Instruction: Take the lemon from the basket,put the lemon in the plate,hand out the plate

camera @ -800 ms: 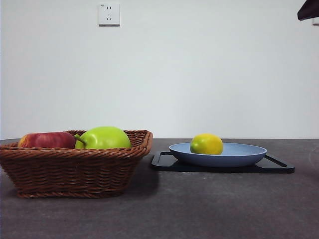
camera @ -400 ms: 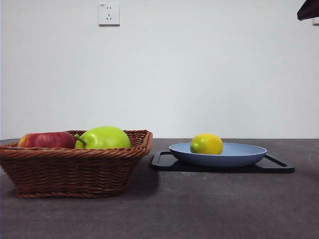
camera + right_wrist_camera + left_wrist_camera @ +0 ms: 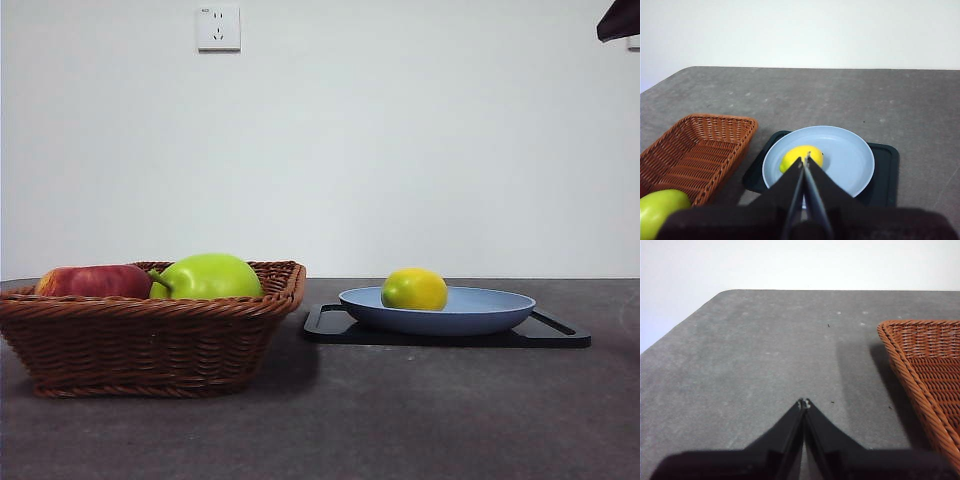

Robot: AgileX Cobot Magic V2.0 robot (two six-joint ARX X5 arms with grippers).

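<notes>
Right gripper (image 3: 805, 161) is held with jaws pressed together high up, short of the plate (image 3: 850, 155). The lemon (image 3: 801, 158) is lying in the plate toward nine o'clock. The plate is sitting on a black tray (image 3: 885, 172); the basket (image 3: 700, 150) is standing at nine o'clock of it, holding a green fruit (image 3: 662, 212).

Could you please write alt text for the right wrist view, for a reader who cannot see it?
A lemon lies in a light blue plate on a black tray, with the shut right pincer in the foreground. Beside the tray stands a wicker basket holding a green fruit, all on a grey table.
</notes>
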